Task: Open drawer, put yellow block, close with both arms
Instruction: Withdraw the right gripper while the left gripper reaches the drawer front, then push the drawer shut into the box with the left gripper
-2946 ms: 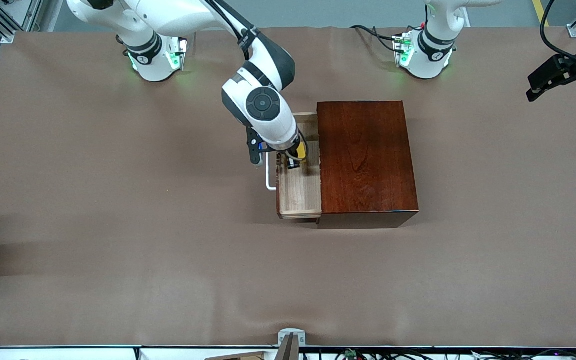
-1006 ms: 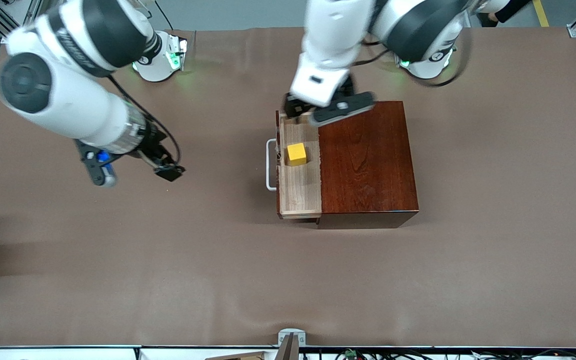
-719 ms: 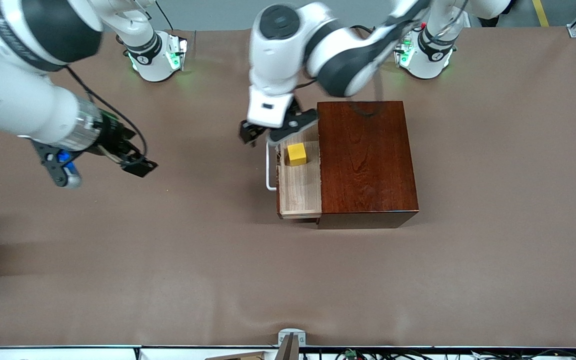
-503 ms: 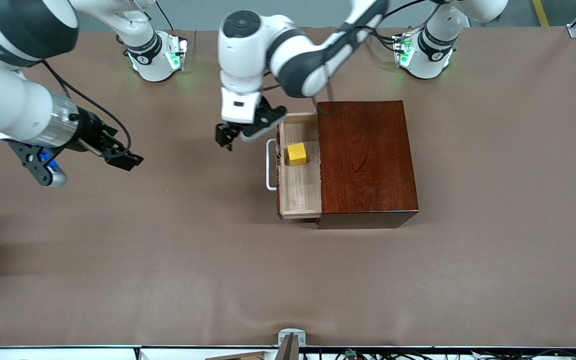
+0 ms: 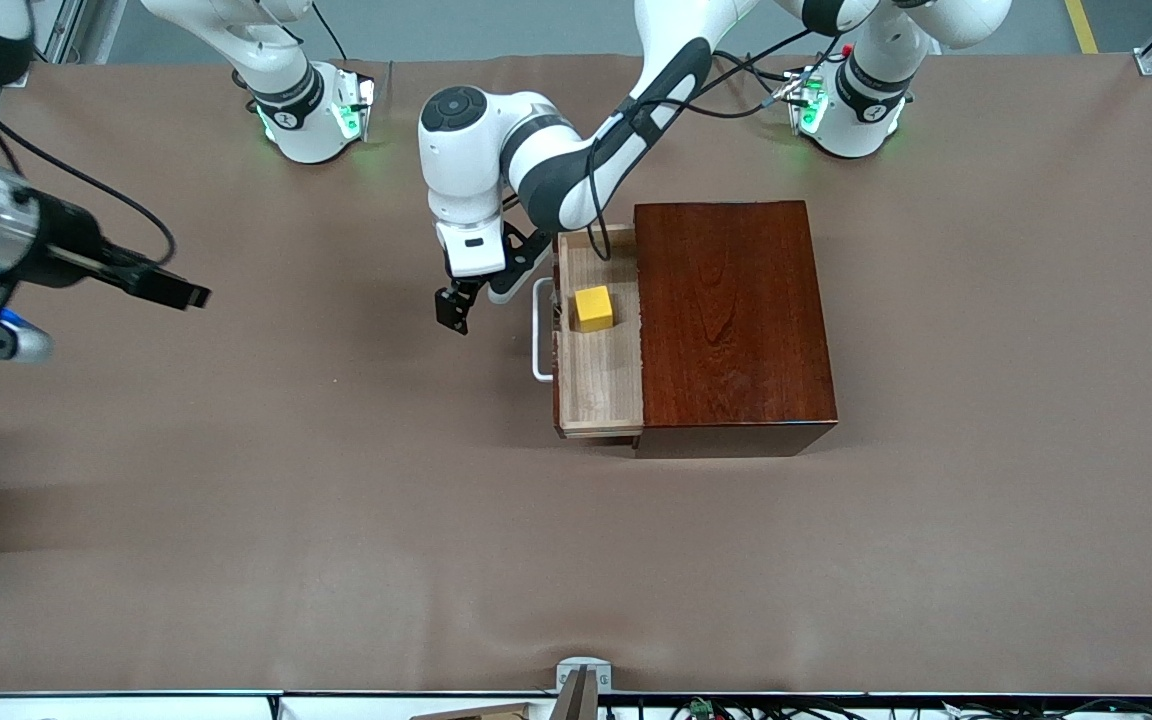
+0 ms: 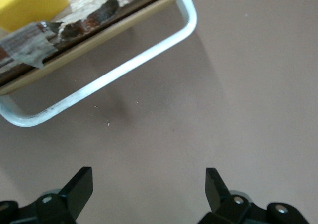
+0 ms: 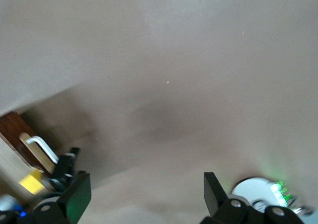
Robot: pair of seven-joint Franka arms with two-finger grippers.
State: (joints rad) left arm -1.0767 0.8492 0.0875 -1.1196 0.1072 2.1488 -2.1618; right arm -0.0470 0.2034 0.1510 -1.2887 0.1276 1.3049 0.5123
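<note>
The drawer (image 5: 598, 385) stands pulled out of the dark mahogany box (image 5: 731, 310), its white handle (image 5: 539, 335) toward the right arm's end of the table. The yellow block (image 5: 593, 307) lies free on the drawer's pale floor. My left gripper (image 5: 476, 300) hangs low over the cloth in front of the handle, open and empty. In the left wrist view the handle (image 6: 99, 80) and a corner of the block (image 6: 30, 3) show ahead of my left gripper (image 6: 147, 174). My right gripper (image 5: 181, 292) is open and empty over the cloth at the right arm's end (image 7: 145, 179).
Brown cloth (image 5: 336, 520) covers the whole table. Both arm bases (image 5: 311, 110) (image 5: 841, 110) glow green on the sides facing each other. The left arm's forearm (image 5: 576, 170) crosses above the drawer's corner nearest the bases.
The left arm swung from its own end of the table across the drawer and came down in front of the handle. The right arm drew away toward its end of the table. The block stayed in the drawer.
</note>
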